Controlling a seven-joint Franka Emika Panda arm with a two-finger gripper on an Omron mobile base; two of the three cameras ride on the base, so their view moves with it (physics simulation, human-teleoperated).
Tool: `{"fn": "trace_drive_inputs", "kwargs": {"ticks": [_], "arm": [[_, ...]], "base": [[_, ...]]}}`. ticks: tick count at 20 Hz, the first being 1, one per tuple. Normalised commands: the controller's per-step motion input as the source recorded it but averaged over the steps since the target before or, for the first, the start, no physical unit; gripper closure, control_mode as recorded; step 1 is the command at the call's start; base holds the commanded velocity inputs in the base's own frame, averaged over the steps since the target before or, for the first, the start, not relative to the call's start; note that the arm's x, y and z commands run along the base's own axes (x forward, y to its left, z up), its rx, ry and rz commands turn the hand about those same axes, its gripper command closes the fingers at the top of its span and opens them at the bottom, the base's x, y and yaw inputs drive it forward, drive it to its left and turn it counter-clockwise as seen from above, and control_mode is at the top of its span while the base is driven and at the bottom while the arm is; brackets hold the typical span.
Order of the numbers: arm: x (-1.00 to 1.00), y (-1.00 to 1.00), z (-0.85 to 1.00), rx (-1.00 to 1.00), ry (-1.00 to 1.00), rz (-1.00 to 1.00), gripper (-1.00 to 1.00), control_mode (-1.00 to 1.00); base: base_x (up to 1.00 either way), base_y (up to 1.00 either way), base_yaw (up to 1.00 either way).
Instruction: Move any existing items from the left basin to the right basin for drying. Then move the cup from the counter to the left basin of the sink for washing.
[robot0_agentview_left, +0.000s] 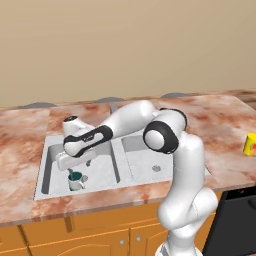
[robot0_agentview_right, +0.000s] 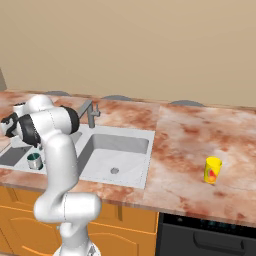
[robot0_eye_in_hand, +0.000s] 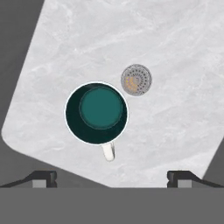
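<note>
Tool: (robot0_eye_in_hand: 112, 177) fingers spread wide, holding nothing, poised straight above the mug.
Mug: (robot0_eye_in_hand: 96, 113) upright in the left basin (robot0_agentview_left: 52, 165) near its front edge, mouth up, teal inside showing; the handle sticks out toward the tool's side in the hand view.
Drain: (robot0_eye_in_hand: 136, 80) just beside the mug.
Cup: (robot0_agentview_right: 213, 170) upright on the counter (robot0_agentview_right: 190, 145), well right of the sink (robot0_agentview_right: 137, 137).

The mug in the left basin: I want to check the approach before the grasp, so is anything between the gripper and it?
Nothing visible stands in the way. In the hand view the mug sits upright on the left basin floor beside the drain, with the open gripper above it.
</note>
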Motion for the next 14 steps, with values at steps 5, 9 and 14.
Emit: {"fn": "trace_drive_inputs", "kwargs": {"ticks": [5,9,14], "arm": [[0.00,0.05,-0.06,0.00,0.00,0.00,-1.00,-1.00],[0.00,0.01,-0.13,0.00,0.00,0.00,-1.00,-1.00],[0.00,0.02,-0.12,0.00,0.00,0.00,-1.00,-1.00]], "base": [[0.00,0.00,0.00],[0.00,0.00,0.00],[0.00,0.00,0.00]]}}
